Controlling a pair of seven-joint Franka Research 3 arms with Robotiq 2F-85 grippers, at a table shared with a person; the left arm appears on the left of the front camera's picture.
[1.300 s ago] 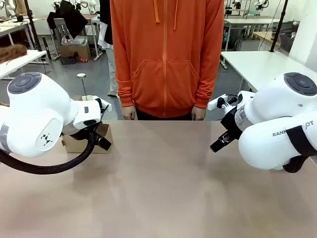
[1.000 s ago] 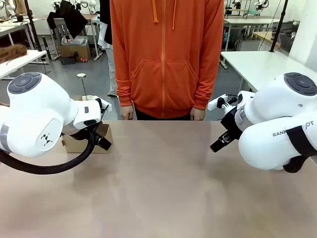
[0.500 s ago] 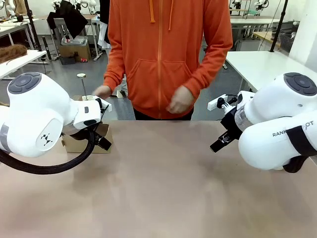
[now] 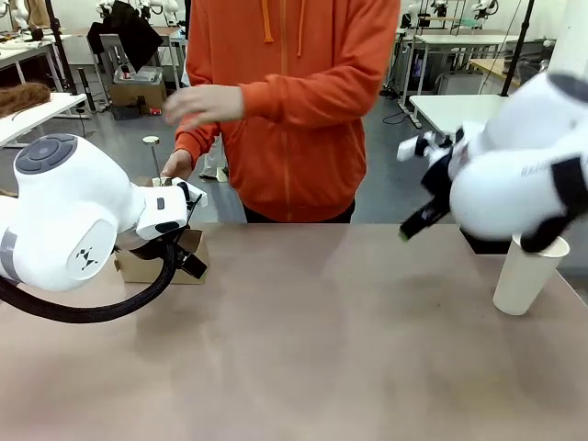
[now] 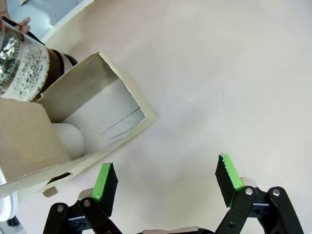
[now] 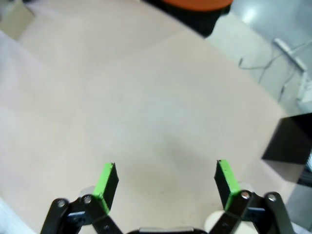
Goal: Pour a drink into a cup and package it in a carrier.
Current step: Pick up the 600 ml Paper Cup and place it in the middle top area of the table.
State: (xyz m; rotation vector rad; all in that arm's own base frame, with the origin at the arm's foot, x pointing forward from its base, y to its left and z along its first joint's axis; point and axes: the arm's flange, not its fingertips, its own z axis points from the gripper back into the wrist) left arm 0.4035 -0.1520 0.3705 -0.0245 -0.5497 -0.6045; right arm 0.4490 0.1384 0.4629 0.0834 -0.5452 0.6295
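The brown cardboard carrier (image 4: pixel 147 266) stands at the table's left, partly hidden behind my left arm. In the left wrist view the carrier (image 5: pixel 92 83) lies open just beyond my open left gripper (image 5: pixel 168 170). The glass jug (image 5: pixel 22 63) stands behind it, frothy on top, with a dark band of drink (image 5: pixel 61 61) at its side. Its metal plunger knob (image 4: pixel 151 141) sticks up in the front view. The tall white cup (image 4: pixel 527 276) stands at the right edge, below my raised right arm. My right gripper (image 6: pixel 165 178) hangs open over bare table.
A person in an orange hoodie stands at the far edge. One hand (image 4: pixel 207 103) is raised and the other hand (image 4: pixel 177 164) is down by the jug. A black box (image 6: pixel 291 141) sits near the cup. The table's middle is bare.
My right arm has lifted and swung back, uncovering the white cup. The person has turned toward picture left, raised one hand and lowered the other to the jug. My left arm has stayed still.
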